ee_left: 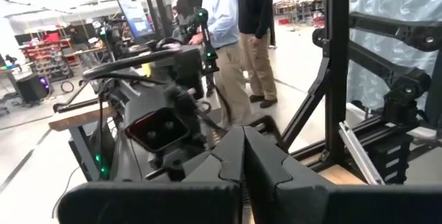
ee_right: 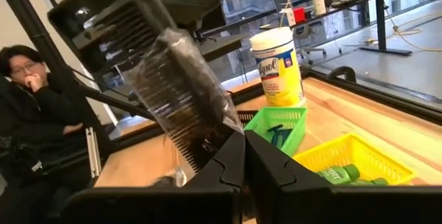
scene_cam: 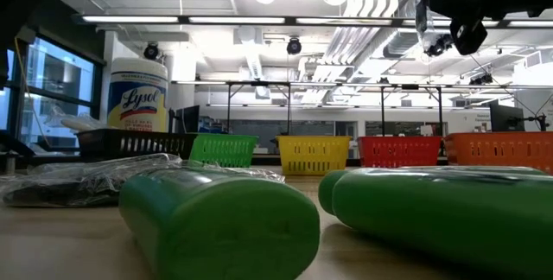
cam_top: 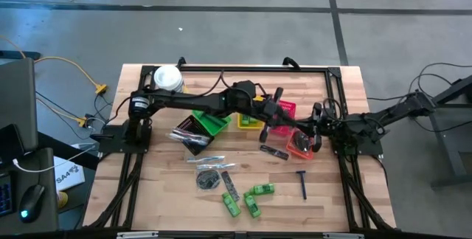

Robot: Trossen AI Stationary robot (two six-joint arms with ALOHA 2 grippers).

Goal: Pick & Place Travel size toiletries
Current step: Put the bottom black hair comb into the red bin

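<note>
The right hand (cam_top: 316, 130) hovers over the orange basket (cam_top: 298, 147) at the right end of the basket row, its fingers (ee_right: 228, 158) pressed together on a dark comb in a clear wrapper (ee_right: 183, 92), which stands up out of the grip at a tilt. The left hand (cam_top: 279, 106) reaches across from the far left corner and hangs above the red basket (cam_top: 284, 111), fingers (ee_left: 235, 158) closed flat against each other with nothing between them. The two hands are near each other, with little room between them over the red and orange baskets.

Leftward along the row sit the yellow basket (cam_top: 249, 122), holding green mini bottles (ee_right: 338, 174), then the green basket (cam_top: 211, 122) and the black basket (cam_top: 189, 133), which lies askew. The white tub (cam_top: 168, 78) stands at the far left corner of the bench (cam_top: 158, 195).

The near half of the bench holds the loose toiletries: another comb (cam_top: 273, 152) just beside the orange basket, slim wrapped sticks (cam_top: 210, 160), a round dark packet (cam_top: 208, 179), a flat dark comb (cam_top: 230, 184), several green bottles (cam_top: 249, 198) clustered near the front edge, and a blue-handled razor (cam_top: 302, 184) alone to their right. The near left and near right corners have dark rails running into them. A dark frame runs along the far edge and both sides.
</note>
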